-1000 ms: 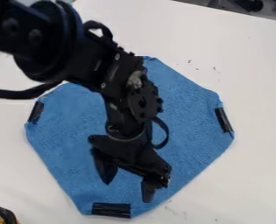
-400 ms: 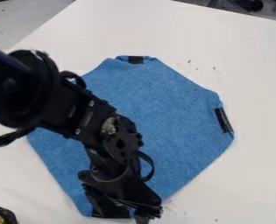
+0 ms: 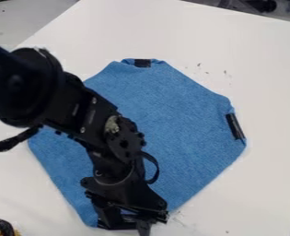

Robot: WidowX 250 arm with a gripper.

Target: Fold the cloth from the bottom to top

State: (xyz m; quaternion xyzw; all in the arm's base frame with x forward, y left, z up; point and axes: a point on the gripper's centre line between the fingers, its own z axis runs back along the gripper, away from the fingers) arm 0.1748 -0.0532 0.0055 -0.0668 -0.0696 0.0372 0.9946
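The gripper (image 3: 127, 223) hangs over the bottom corner of the blue cloth (image 3: 177, 133), its two fingers apart. One finger is above the left part of that corner; the other is at its right side, near the cloth's edge. The cloth lies flat and unfolded, with black tape at its top corner and at its right corner. The arm covers the cloth's left part, and the gripper partly hides the bottom corner with its black tape. Whether the fingertips touch the cloth, I cannot tell.
The cloth lies on a white table (image 3: 258, 69). A black cable with yellow parts (image 3: 2, 226) is at the lower left edge. Small dark specks dot the table right of the cloth's top and by its lower right edge.
From the cloth's lower middle, the gripper has moved down and left to the bottom corner, with only a slight shift since the second frame. The cloth has not moved.
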